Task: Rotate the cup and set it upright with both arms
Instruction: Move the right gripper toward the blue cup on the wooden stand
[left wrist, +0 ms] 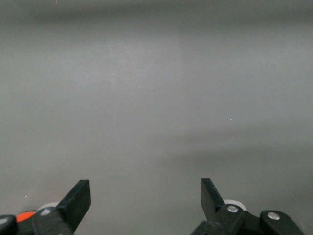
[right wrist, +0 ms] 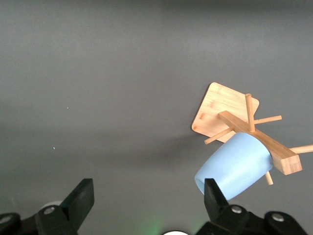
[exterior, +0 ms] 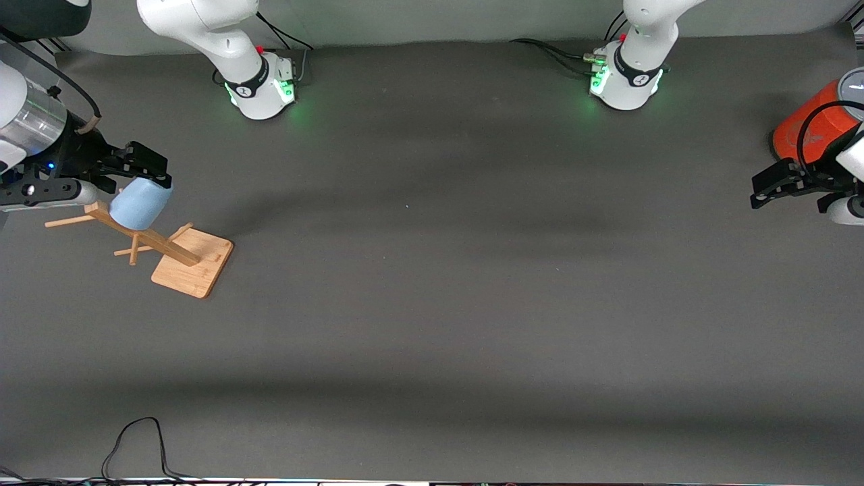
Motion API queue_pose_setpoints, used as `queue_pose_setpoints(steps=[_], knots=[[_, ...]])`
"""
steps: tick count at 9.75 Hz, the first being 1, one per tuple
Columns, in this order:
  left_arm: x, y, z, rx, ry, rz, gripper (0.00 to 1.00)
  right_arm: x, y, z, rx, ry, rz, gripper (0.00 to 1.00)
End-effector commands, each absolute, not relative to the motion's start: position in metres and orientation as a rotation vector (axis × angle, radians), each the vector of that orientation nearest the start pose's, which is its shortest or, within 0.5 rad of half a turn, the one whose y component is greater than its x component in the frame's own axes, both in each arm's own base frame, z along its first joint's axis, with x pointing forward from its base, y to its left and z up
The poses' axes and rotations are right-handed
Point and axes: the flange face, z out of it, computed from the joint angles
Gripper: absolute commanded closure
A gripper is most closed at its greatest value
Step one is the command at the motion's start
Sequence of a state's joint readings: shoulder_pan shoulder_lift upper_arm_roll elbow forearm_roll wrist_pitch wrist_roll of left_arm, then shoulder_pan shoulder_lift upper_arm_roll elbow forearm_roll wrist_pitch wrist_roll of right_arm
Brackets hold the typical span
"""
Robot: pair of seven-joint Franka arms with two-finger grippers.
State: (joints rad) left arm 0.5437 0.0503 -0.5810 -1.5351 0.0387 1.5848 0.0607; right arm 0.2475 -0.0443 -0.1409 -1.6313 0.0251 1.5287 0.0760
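The light blue cup [exterior: 138, 206] hangs tilted on a peg of a wooden rack [exterior: 192, 266] at the right arm's end of the table. My right gripper [exterior: 135, 167] is open, well above the cup. In the right wrist view the cup [right wrist: 234, 166] lies just outside one finger [right wrist: 215, 198], and nothing is between the fingers of the right gripper [right wrist: 146, 196]. My left gripper [exterior: 763, 191] waits open and holds nothing at the left arm's end of the table. The left wrist view shows only the left gripper [left wrist: 145, 196] over bare grey table, and a bit of the orange cylinder at the bottom left.
A large orange cylinder [exterior: 803, 131] with a grey top stands by the left gripper. The rack's post [right wrist: 259, 142] leans over its flat base [right wrist: 217, 110], with several thin pegs sticking out. A black cable [exterior: 135, 439] loops at the table's front edge.
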Motion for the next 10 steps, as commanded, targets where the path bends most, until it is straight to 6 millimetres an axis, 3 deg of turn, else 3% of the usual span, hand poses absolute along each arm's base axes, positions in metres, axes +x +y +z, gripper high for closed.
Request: queue_pose_setpoints(steps=[1,5,8,10], knots=[[0.566,-0.012,0.622,-3.115,0.143,-0.014,0.00,0.531,0.057,0.625,-3.129,-0.013,0.087,0.00],[0.566,-0.010,0.620,-3.116,0.146,-0.005,0.00,0.531,0.058,0.625,-3.127,-0.028,0.090,0.00],[0.567,-0.007,0.620,-3.116,0.139,-0.010,0.00,0.537,0.064,0.610,-3.118,-0.015,0.136,0.00],[0.565,-0.004,0.622,-3.116,0.148,-0.002,0.00,0.522,0.058,0.609,-3.114,-0.006,0.222,0.00]])
